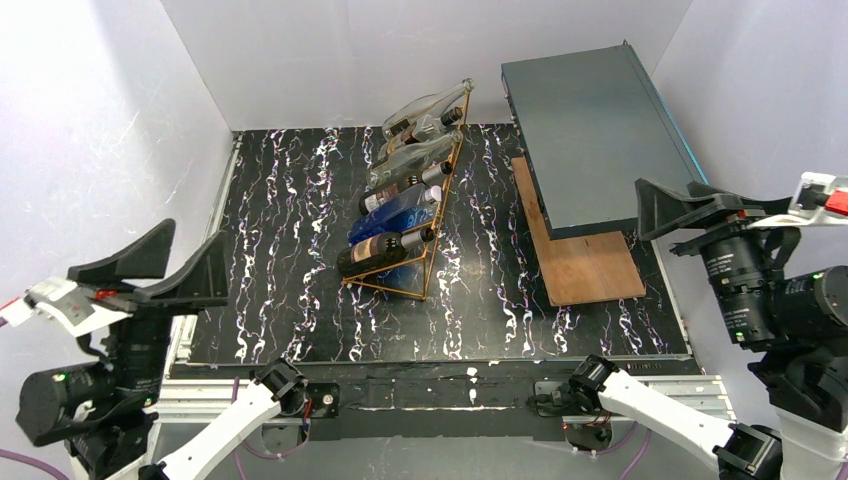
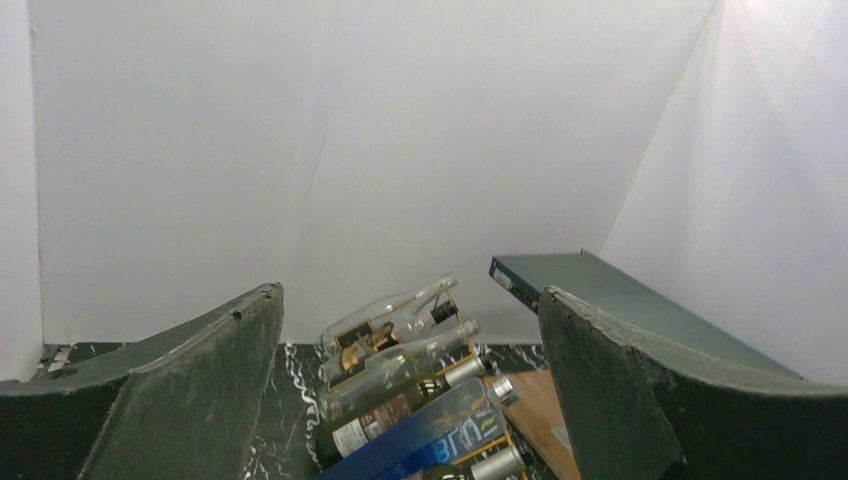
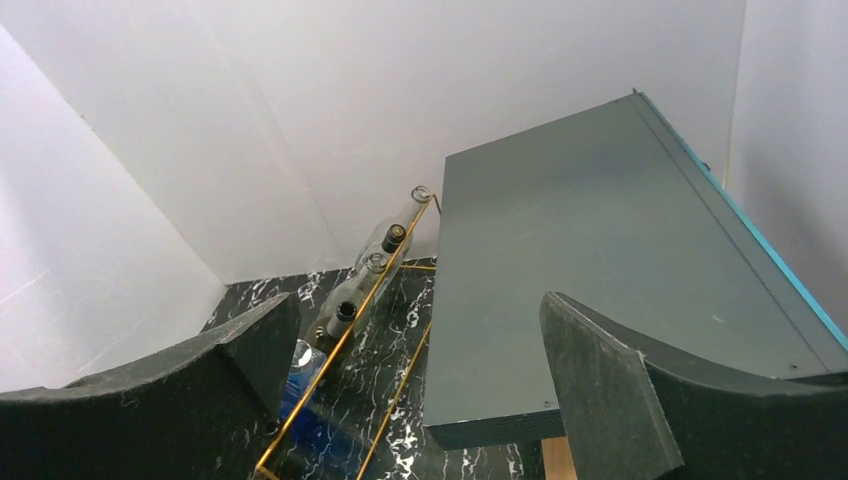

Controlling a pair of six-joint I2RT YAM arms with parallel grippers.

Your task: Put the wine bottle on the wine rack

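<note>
While left fingers [image 1: 195,275] and right fingers [image 1: 668,206] gape empty, bottles [image 1: 395,215] half-hide the wine rack [image 1: 430,272].

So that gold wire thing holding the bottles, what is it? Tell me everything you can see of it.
The wine rack is a thin copper-gold wire frame, triangular from the end, with ladder-like rungs. It stands on the black marbled table top, near the middle, running front to back. Several bottles, clear, dark and blue, lie across it in a row, necks pointing right. Nothing else seems to touch it.
</note>
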